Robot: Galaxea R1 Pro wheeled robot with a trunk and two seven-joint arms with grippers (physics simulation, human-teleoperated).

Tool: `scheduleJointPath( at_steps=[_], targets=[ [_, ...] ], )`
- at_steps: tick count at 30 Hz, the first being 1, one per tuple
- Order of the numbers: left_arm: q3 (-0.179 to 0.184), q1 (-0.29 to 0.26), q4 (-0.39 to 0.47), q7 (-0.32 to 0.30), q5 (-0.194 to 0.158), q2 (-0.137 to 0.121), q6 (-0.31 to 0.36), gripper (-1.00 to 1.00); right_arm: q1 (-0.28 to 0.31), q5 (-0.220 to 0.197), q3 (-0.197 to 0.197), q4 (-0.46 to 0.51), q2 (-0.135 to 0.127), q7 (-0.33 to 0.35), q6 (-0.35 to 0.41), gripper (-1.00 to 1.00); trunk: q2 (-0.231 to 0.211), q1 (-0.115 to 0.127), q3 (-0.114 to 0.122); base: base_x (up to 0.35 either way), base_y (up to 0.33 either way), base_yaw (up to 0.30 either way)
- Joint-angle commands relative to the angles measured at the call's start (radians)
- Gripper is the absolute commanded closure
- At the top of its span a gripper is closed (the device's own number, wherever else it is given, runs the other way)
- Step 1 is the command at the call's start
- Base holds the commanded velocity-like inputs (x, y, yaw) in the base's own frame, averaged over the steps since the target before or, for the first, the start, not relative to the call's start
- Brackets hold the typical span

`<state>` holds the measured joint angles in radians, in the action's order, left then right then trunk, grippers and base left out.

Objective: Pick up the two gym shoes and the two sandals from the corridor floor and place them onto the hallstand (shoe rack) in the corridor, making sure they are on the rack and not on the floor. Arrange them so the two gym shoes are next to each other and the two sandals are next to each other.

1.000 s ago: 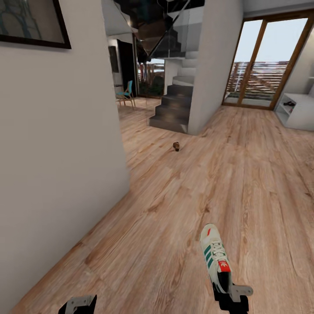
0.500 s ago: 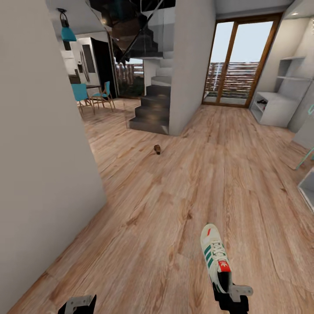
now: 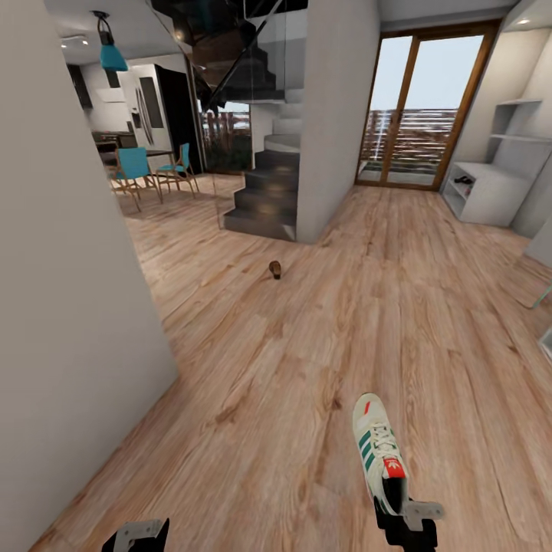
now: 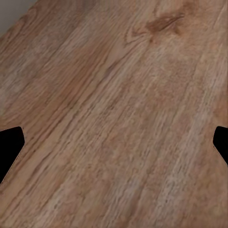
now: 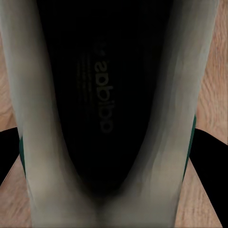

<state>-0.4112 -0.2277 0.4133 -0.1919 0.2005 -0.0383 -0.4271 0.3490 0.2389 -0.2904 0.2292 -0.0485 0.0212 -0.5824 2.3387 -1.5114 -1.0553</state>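
Observation:
My right gripper (image 3: 402,520) is shut on the heel of a cream-white gym shoe (image 3: 378,451) with green stripes, held toe-forward above the corridor floor (image 3: 307,360). The right wrist view looks into that gym shoe's dark insole (image 5: 107,95), with a black finger (image 5: 209,154) at its side. My left gripper (image 3: 138,534) is open and holds nothing; its fingertips (image 4: 9,149) frame bare planks. One small brown sandal (image 3: 275,269) lies on the floor ahead, near the stairs. The pale hallstand (image 3: 494,201) stands far right by the glass door, with a small dark thing (image 3: 462,181) in it, too small to identify.
A grey wall (image 3: 69,322) runs close along my left. Ahead stand a dark staircase (image 3: 264,195) and a white pillar (image 3: 336,115). Teal chairs (image 3: 138,165) sit in the room beyond. Furniture edges (image 3: 543,295) show at the right border.
The whole view has swung right and moved forward, so the left wall takes less of the picture and the hallstand shows more fully. Both grippers and the held gym shoe kept their places.

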Motion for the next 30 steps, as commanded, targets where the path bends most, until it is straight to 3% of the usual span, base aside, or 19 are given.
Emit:
scheduleJointPath(
  at_steps=[1, 30],
  targets=[
    [-0.009, -0.001, -0.001, -0.006, 0.009, 0.001, -0.004, -1.00, 0.001, 0.009, -0.009, -0.001, 0.000, 0.003, -0.004, 1.00, 0.000, 0.000, -0.001, 0.338, 0.000, 0.000],
    [-0.010, -0.001, -0.001, -0.006, 0.008, 0.000, -0.004, -1.00, 0.001, 0.010, -0.009, -0.002, 0.001, 0.002, -0.004, 1.00, 0.000, 0.000, -0.001, 0.338, 0.000, 0.000]
  ],
)
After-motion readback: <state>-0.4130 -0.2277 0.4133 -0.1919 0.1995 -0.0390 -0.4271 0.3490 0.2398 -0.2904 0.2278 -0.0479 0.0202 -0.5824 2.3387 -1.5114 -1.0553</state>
